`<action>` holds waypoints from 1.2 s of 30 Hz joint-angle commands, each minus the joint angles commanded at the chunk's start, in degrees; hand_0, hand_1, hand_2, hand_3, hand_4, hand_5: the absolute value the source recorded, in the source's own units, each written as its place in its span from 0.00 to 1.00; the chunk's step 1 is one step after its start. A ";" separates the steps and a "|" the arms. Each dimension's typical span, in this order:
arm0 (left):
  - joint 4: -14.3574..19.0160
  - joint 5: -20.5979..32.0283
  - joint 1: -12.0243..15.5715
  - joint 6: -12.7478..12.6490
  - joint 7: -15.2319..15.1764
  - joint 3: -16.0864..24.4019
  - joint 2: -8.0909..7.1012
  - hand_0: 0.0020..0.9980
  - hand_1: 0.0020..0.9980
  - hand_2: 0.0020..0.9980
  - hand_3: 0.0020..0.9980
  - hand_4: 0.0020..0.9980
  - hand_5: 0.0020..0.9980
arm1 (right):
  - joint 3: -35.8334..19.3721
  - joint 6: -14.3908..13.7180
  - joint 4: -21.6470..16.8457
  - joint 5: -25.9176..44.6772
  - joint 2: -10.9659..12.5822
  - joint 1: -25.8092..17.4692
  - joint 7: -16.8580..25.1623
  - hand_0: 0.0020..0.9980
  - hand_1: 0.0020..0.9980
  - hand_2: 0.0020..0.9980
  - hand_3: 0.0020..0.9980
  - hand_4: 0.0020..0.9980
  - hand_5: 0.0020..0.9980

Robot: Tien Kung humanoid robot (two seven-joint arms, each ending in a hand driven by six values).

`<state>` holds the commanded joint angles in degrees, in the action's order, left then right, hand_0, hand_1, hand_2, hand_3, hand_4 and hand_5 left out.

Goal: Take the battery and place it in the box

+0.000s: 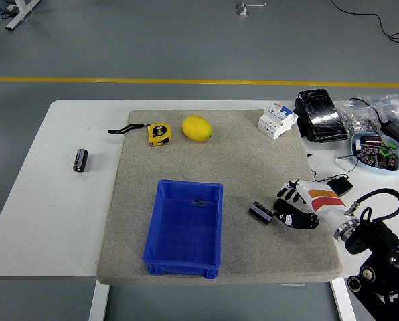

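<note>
A small black ribbed battery (260, 212) lies on the grey mat (246, 160), to the right of the blue box (185, 227). The box stands open-topped near the mat's front edge, with only a small dark mark on its floor. My right hand (282, 205) comes in from the lower right and sits low on the mat just right of the battery. Its fingers (286, 194) and thumb are spread toward the battery and hold nothing. Whether a fingertip touches the battery is unclear. The left arm is out of view.
A black cylinder (81, 160) lies on the bare white table at the left. A yellow tape measure (158, 133), a lemon (197, 128) and a white breaker (278, 120) sit along the mat's far edge. Black packs, bags and a parts bowl (377, 150) crowd the right.
</note>
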<state>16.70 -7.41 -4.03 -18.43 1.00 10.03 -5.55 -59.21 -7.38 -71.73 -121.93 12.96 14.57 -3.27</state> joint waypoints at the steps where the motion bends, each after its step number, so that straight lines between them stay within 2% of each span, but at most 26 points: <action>1: 0.00 -0.13 0.01 0.00 0.06 0.08 0.00 0.72 0.76 0.79 0.69 0.70 0.70 | 0.05 0.01 0.15 0.05 0.00 0.04 0.05 0.39 0.45 0.48 0.51 0.86 0.14; 14: -0.02 -0.78 0.14 0.05 0.13 0.51 -0.25 0.72 0.75 0.79 0.69 0.70 0.70 | -0.79 1.02 -0.98 -0.17 1.25 0.60 0.06 0.39 0.44 0.47 0.50 0.86 0.13; 36: 0.05 -0.18 -0.33 0.21 -0.05 -0.04 -0.18 0.72 0.75 0.78 0.69 0.70 0.70 | 1.71 0.34 3.91 1.56 -0.40 1.60 0.49 0.38 0.43 0.47 0.50 0.82 0.10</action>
<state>16.75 -7.59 -4.35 -18.21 0.94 10.00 -5.73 -57.50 -7.04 -67.82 -120.38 12.56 16.17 -2.78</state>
